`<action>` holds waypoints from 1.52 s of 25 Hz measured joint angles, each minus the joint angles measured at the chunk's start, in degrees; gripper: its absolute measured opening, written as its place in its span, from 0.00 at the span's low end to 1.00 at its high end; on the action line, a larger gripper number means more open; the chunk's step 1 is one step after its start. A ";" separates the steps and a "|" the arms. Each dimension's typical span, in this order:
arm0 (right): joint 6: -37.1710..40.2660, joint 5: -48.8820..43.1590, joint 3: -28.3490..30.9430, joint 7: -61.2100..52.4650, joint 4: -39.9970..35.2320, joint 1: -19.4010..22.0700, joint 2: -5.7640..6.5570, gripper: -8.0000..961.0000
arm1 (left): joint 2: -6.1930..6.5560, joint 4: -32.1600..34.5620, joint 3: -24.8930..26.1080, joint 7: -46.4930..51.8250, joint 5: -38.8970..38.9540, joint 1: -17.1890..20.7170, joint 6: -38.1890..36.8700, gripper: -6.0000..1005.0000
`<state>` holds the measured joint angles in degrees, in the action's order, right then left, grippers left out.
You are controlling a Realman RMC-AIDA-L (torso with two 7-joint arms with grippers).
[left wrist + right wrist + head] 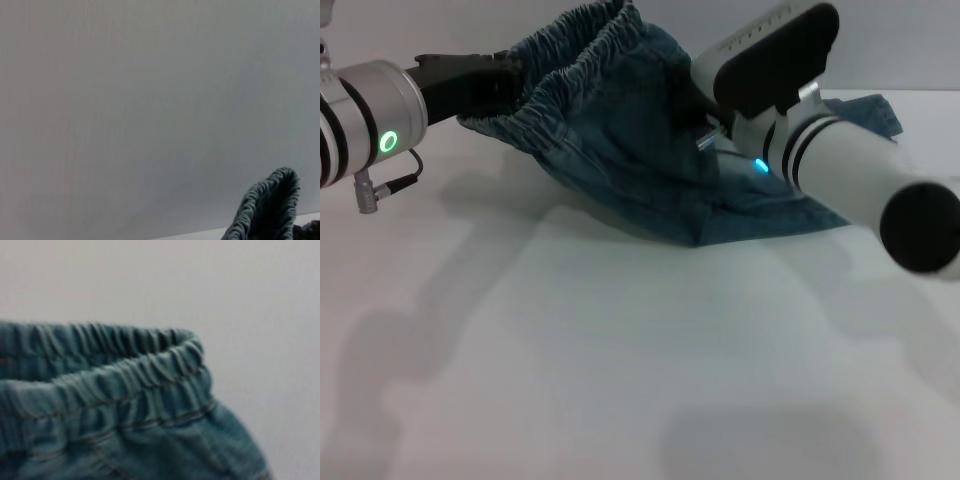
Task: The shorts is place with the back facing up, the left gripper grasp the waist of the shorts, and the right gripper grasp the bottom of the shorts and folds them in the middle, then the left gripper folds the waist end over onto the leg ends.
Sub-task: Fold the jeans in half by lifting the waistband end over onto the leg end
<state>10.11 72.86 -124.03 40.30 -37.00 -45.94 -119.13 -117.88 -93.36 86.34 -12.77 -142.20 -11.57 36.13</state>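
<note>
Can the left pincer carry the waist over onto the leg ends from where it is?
Probably yes. The left pincer holds the waistband raised off the table, but the right pincer sits on the shorts before the leg ends, so it should withdraw first.

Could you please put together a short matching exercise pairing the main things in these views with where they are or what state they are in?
Things:
1. shorts
2. left end effector
3. right end effector
4. table

States:
A. white, bare in the foreground
B. at the gathered waistband, on the robot's left
C. blue denim, waist end lifted, leg ends on the surface
D. against the fabric near the middle of the garment

Pairs: 1-C, 2-B, 3-D, 4-A
</note>
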 joint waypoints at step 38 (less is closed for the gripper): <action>-1.75 6.04 -12.97 -5.24 -8.95 3.16 -0.72 0.01 | -0.05 -10.83 -0.45 0.01 2.04 1.26 1.67 0.08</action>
<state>8.36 78.91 -137.00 35.06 -45.95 -42.78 -119.85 -117.93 -104.20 85.89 -12.76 -140.16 -10.31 37.80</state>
